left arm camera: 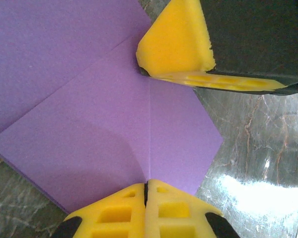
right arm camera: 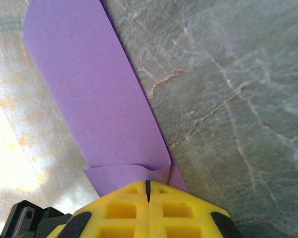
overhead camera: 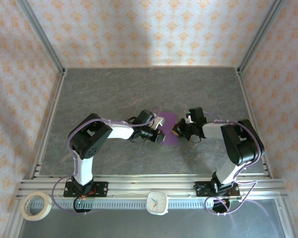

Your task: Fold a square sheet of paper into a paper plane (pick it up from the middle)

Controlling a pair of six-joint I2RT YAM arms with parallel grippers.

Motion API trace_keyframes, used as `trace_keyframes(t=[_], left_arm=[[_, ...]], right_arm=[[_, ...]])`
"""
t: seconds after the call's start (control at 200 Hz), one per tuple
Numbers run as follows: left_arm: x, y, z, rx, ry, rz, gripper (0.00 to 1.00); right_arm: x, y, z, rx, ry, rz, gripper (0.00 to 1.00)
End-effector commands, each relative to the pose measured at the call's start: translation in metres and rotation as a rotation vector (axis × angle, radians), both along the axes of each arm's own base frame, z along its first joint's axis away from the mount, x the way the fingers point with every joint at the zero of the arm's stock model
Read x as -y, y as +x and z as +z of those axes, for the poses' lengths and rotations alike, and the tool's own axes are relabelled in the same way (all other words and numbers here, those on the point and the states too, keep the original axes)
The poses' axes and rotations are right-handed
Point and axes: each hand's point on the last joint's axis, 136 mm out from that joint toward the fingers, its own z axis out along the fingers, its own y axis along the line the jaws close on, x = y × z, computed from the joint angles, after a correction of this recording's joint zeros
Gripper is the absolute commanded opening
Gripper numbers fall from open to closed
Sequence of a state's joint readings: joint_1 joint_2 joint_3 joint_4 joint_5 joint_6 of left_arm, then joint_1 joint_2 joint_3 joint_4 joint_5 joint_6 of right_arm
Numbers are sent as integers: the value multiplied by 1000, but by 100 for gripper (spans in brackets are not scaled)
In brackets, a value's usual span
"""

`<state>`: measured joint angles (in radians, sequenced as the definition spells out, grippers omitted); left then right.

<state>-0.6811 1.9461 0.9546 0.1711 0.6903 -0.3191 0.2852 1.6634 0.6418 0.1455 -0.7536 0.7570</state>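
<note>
1. Since both hands are pinched fully shut, start there. The left hand [left arm camera: 146, 184] has its yellow fingertips pressed together right at the near end of a crease in the square sheet of paper [left arm camera: 89, 124]. It looks like it has the paper nipped at that spot.
2. The right hand [right arm camera: 148, 184] is closed the same way, with a little curled flap of purple edge tucked at its tips. My guess is it's gripping the sheet too.
3. The bit that matters is that the crease runs straight away from the left fingertips to the right hand's yellow pad [left arm camera: 176, 44]. So the hands face each other along that line, one at each end, and neither arm is nearer than the other.
4. From the right wrist, the sheet stretches away from the fingers as a long strip, up and to the left.
5. The sheet lies mid-table [overhead camera: 114, 94], between the hands and already partly folded.
6. Both arms are bent at the elbow, with their forearms pointing inward and wrists low.
7. I reckon the next fold hinges on that crease, and an uneven pull would skew it.
</note>
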Motion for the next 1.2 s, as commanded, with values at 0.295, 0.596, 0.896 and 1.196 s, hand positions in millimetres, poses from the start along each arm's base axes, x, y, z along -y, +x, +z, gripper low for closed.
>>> trace_keyframes(t=[0.295, 0.596, 0.896, 1.196], left_arm=[[-83, -56, -100, -219, 427, 50, 0], [-77, -50, -94, -210, 398, 60, 0], [-76, -50, -92, -208, 394, 55, 0], [-77, -51, -93, -210, 396, 55, 0]], right_arm=[[51, 29, -2, 26, -129, -128, 0], [-7, 21, 34, 100, 18, -27, 0], [3, 9, -7, 10, -57, -58, 0], [35, 22, -3, 40, -54, -119, 0]])
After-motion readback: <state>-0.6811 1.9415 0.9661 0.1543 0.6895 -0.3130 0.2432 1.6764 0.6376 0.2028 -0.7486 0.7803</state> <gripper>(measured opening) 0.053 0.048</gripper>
